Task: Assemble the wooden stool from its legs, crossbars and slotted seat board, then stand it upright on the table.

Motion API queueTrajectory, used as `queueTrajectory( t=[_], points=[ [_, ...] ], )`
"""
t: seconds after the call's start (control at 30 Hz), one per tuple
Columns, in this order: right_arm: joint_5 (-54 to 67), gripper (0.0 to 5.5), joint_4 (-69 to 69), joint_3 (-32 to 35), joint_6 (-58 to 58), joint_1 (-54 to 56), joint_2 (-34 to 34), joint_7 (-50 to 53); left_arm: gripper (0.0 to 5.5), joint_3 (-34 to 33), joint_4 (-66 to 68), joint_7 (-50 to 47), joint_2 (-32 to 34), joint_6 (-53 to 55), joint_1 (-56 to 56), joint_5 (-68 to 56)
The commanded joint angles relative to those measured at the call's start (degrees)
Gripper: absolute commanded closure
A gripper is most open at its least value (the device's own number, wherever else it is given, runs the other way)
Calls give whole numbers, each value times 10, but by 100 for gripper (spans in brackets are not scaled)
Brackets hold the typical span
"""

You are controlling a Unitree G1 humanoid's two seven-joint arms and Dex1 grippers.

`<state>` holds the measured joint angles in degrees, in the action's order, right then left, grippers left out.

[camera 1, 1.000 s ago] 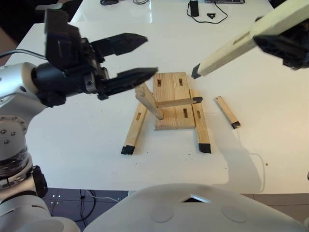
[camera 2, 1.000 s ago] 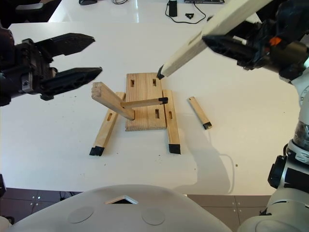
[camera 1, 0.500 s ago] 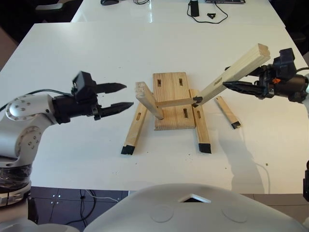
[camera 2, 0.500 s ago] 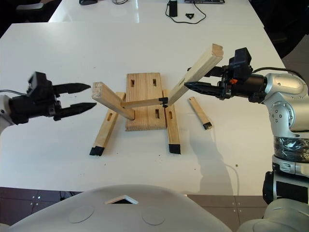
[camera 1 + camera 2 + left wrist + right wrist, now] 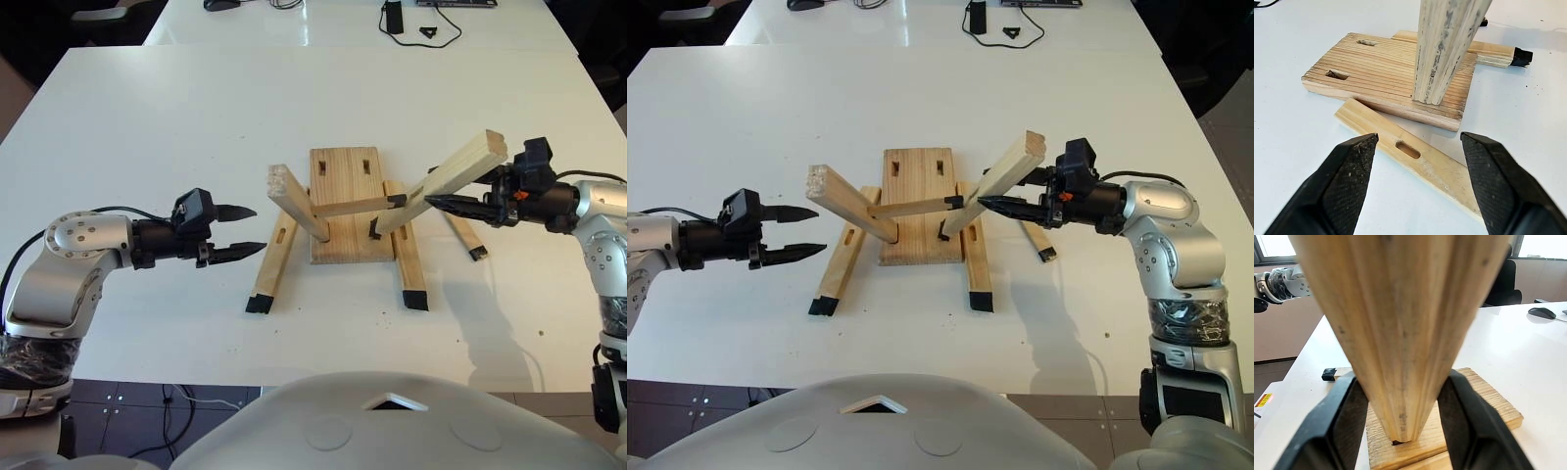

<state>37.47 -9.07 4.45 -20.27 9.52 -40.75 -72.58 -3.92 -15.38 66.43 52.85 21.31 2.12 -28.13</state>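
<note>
Right of seat board (image 5: 343,181), right fingers (image 5: 456,204) grasp tilted leg (image 5: 451,181); left fingers (image 5: 235,210) spread, level, near flat leg (image 5: 274,257).

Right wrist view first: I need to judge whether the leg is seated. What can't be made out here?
Right wrist view: the held leg covers the slot in the seat board under its tip; seating unclear.
Left wrist view: the standing leg is cut off by the picture's edge.
Eye views: joint too small.

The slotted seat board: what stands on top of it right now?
One leg stands tilted on the seat board, a crossbar running from it. The right end effector holds a second leg, dark tip down on the board. Whether that tip sits in a slot is covered.
</note>
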Motion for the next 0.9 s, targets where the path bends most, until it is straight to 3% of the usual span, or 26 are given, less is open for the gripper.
queueTrajectory(
  t=[0.03,0.6,0.9],
  points=[
    [-39,348,-18,-26,31,-30,-10,-17,237,8,9,18,12,-4,-18,12],
    [-56,348,31,-42,41,32,-59,-61,237,22,-13,-1,-10,-1,-17,22],
    [-83,348,46,-85,24,97,-87,-100,237,31,-45,-32,-31,2,-1,21]
  ],
)
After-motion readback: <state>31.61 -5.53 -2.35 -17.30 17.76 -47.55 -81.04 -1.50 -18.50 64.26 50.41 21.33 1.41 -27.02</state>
